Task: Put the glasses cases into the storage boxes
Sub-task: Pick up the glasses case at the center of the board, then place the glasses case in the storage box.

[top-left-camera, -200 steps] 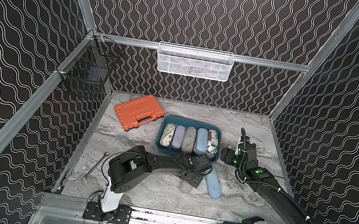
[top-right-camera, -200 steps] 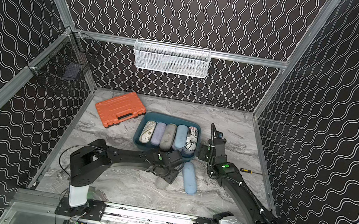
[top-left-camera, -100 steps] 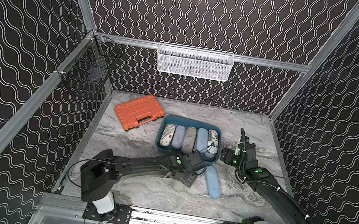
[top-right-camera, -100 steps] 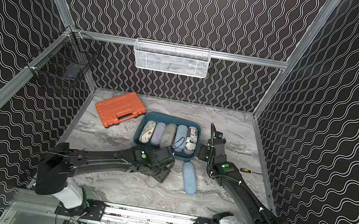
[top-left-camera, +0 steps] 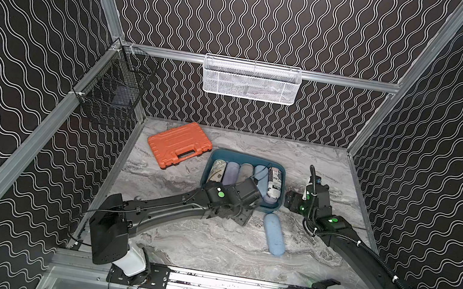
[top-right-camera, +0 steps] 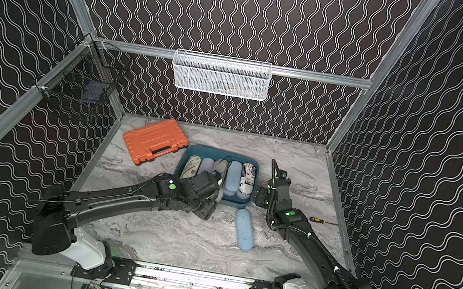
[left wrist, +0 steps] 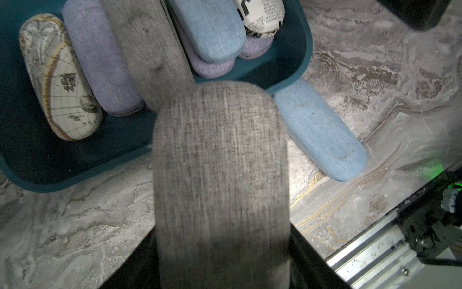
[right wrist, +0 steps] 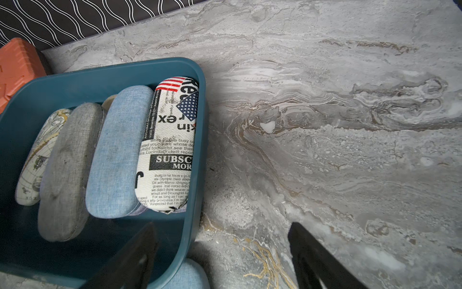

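3 walls (top-left-camera: 260,14), black with white wavy lines; aluminium rails (top-left-camera: 344,80); grey marbled tabletop (top-left-camera: 208,242); white mesh basket (top-left-camera: 251,81); black wire basket (top-left-camera: 109,91).

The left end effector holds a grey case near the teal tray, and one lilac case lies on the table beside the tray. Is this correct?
Not quite: the loose case on the table is light blue, not lilac, as both top views show. The left end effector does hold a grey case near the teal tray.

Marble table (top-left-camera: 201,244) — tray (top-left-camera: 249,155), tool case (top-left-camera: 178,148), blue case (top-left-camera: 274,234)
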Robot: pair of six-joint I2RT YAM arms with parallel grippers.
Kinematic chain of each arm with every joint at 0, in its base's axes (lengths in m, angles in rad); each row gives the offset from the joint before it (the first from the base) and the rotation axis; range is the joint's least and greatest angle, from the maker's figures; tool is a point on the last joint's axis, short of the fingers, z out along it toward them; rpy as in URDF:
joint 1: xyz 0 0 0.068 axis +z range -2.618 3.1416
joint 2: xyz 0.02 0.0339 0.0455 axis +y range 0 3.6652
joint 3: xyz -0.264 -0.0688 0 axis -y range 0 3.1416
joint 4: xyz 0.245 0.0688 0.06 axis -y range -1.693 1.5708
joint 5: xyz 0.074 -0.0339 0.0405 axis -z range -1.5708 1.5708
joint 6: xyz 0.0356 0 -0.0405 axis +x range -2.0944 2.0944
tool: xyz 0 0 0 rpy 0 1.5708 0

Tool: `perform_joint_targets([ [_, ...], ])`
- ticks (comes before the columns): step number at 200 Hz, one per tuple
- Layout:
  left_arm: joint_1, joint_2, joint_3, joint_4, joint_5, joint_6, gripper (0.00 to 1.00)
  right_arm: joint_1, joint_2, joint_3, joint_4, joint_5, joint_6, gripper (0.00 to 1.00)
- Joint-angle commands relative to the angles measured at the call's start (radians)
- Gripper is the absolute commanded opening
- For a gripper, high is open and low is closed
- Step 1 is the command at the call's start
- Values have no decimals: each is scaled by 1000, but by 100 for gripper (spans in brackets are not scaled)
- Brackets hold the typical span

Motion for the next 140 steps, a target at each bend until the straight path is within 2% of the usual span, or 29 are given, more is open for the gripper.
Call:
perform_joint_targets([
  [1, 57, 19, 35, 64, 30, 42, 63, 0, -3, 4, 30, 12, 9, 84],
  [71, 252, 132, 138, 146, 107, 69, 63, -1, 6, 9, 29, 18, 8, 84],
  [140, 377, 280, 195, 217, 122, 87, 63, 0, 35, 21, 26, 24, 5, 84],
])
